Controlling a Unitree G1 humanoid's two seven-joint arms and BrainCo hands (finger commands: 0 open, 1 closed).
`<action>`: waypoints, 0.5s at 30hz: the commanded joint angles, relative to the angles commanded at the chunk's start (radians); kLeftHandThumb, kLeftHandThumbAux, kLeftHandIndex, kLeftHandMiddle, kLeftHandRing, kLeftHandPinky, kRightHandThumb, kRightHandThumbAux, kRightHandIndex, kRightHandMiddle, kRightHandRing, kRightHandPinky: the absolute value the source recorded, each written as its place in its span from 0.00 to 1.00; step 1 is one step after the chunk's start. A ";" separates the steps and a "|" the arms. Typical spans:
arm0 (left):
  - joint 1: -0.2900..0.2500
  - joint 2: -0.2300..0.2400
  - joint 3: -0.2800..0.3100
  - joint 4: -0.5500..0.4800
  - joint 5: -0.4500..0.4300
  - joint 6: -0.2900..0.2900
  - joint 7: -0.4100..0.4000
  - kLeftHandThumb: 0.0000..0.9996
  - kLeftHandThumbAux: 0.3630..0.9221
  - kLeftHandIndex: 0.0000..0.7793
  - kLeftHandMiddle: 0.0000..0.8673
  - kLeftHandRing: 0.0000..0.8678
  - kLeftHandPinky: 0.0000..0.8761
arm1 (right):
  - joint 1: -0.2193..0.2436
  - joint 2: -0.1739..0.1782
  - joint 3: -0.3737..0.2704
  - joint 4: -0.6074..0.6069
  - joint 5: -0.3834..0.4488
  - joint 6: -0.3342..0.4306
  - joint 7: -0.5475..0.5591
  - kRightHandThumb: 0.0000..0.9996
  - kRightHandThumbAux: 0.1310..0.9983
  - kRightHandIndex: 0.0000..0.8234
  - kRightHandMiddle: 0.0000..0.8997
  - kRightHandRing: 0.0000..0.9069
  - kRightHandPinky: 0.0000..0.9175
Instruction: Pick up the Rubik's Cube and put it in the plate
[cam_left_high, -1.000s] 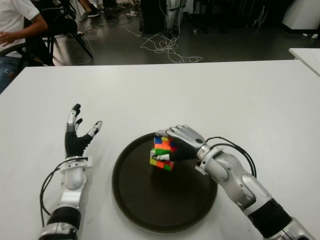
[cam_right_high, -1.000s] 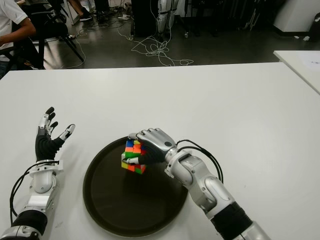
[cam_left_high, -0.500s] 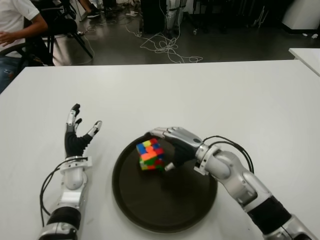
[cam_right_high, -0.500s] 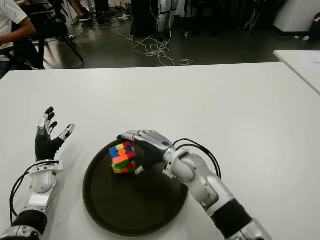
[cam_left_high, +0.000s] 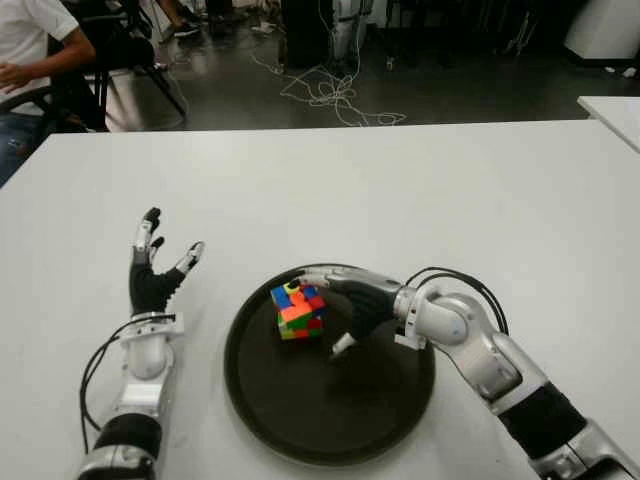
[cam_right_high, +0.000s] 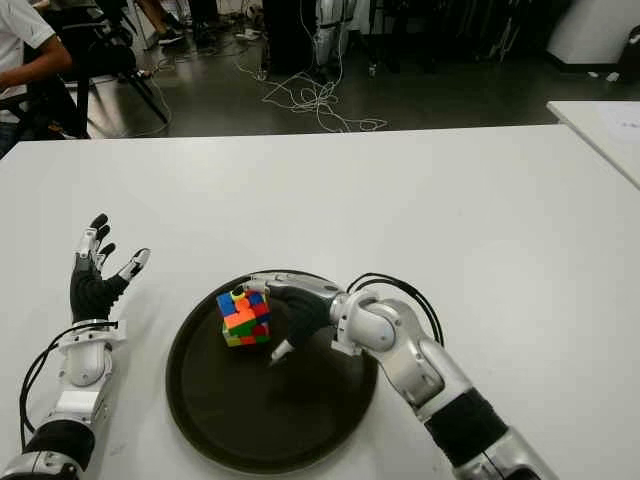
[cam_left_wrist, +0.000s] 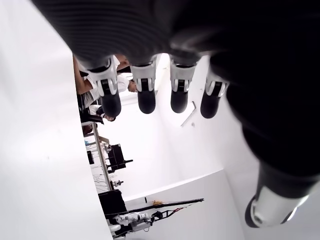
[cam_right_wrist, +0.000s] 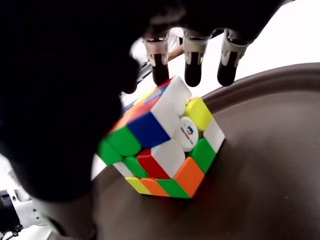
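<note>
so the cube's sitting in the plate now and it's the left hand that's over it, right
Not quite: the cube is in the plate, but the right hand is over it, as the left eye view shows. The left hand shows left of the plate.

Rubik's Cube (cam_left_high: 298, 310) in plate (cam_left_high: 300, 420) — right hand (cam_left_high: 352, 297) beside — left hand (cam_left_high: 152, 278) leftward.

Right hand (cam_left_high: 345, 300) reaches forward, fingers spread; left hand (cam_left_high: 155, 275) open, upright.
</note>
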 joint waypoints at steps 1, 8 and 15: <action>0.000 0.000 0.000 0.000 0.000 0.001 0.000 0.29 0.62 0.00 0.05 0.03 0.01 | 0.000 0.001 -0.001 0.002 0.000 -0.003 -0.003 0.00 0.77 0.00 0.00 0.00 0.00; 0.000 0.000 0.000 -0.004 -0.004 0.008 -0.006 0.31 0.63 0.01 0.05 0.03 0.02 | -0.001 0.000 -0.001 0.001 -0.001 0.001 -0.005 0.00 0.73 0.00 0.00 0.00 0.00; 0.003 -0.002 0.001 -0.008 -0.005 0.006 -0.011 0.30 0.61 0.00 0.05 0.03 0.01 | -0.003 0.000 0.001 0.012 -0.012 -0.002 -0.016 0.00 0.71 0.00 0.00 0.00 0.00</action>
